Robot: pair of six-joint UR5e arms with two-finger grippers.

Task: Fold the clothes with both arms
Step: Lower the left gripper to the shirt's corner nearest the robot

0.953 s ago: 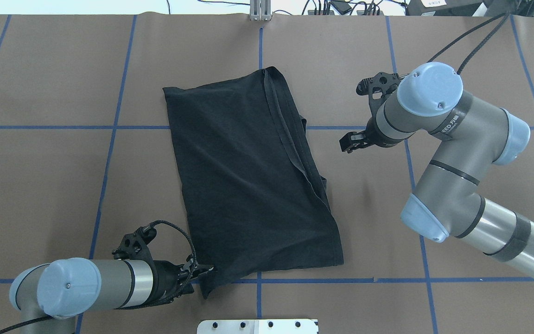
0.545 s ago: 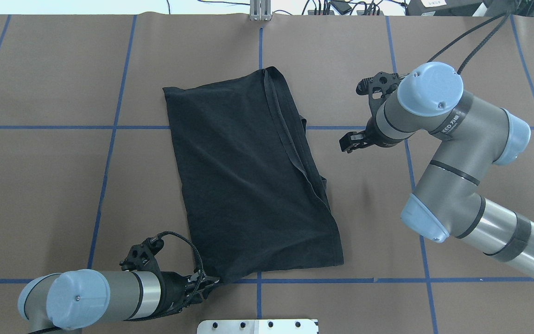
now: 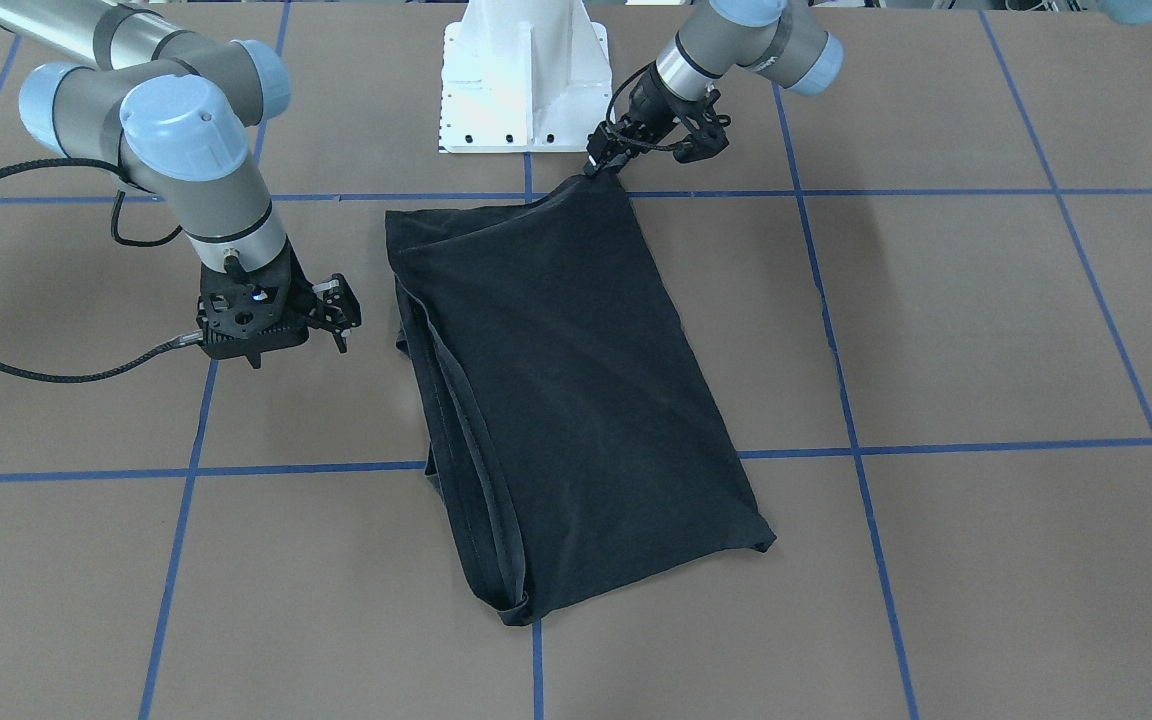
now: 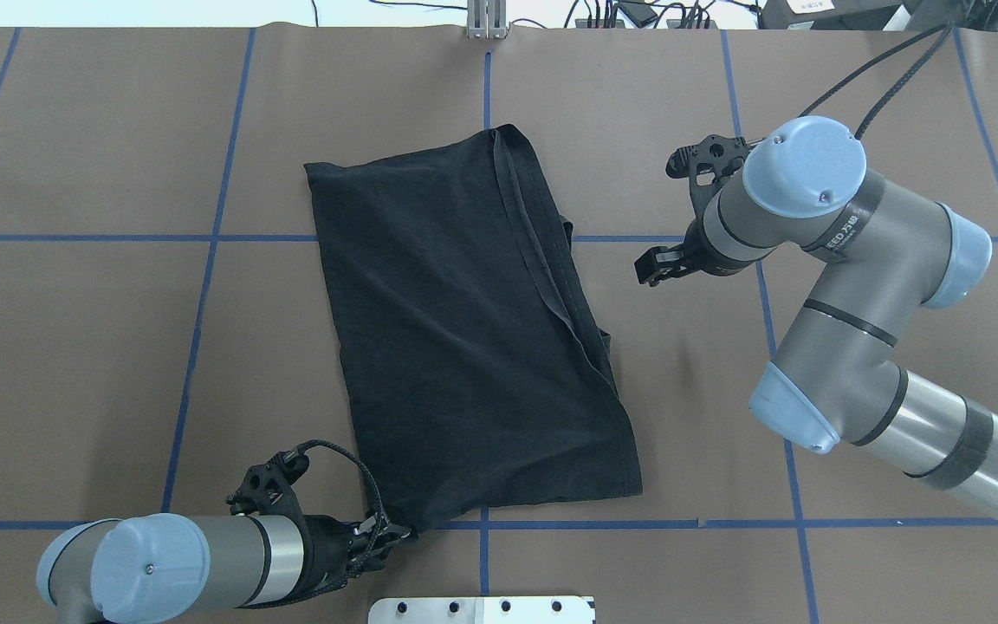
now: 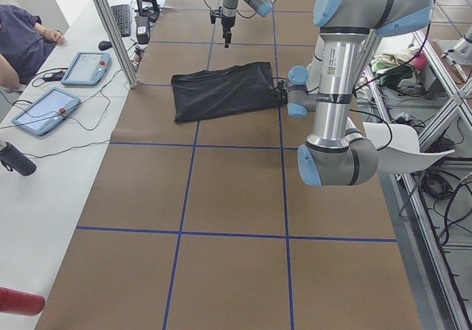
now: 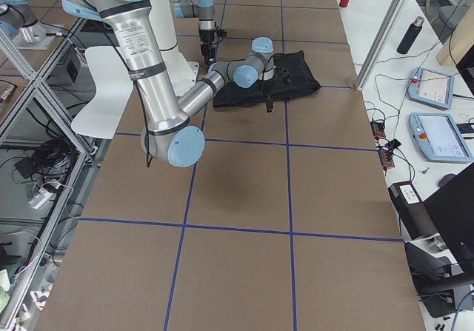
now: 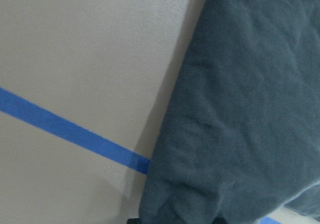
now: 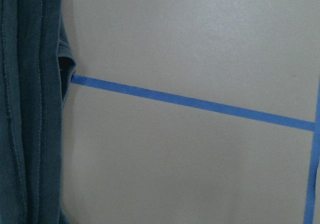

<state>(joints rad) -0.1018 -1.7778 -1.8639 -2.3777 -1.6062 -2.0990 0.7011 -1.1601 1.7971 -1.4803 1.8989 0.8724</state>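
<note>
Black T-shirt [image 4: 464,347] lay flat at mid surface [image 4: 100,347], folded into a long rectangle set at a slant. Left hand [image 4: 388,530] sat low at the shirt's near left corner, fingers still part open at the cloth there, right at a blue tape line [image 4: 638,523]. Right hand [image 4: 651,265] hung near the shirt's layered right edge, fingers spread, gripping nothing, apart from the cloth.

Even overhead light floods the brown table [image 4: 74,347]; soft shadows edge the black T-shirt [image 4: 464,347], its folds barely readable. Both wrist views look soft and washed pale.
</note>
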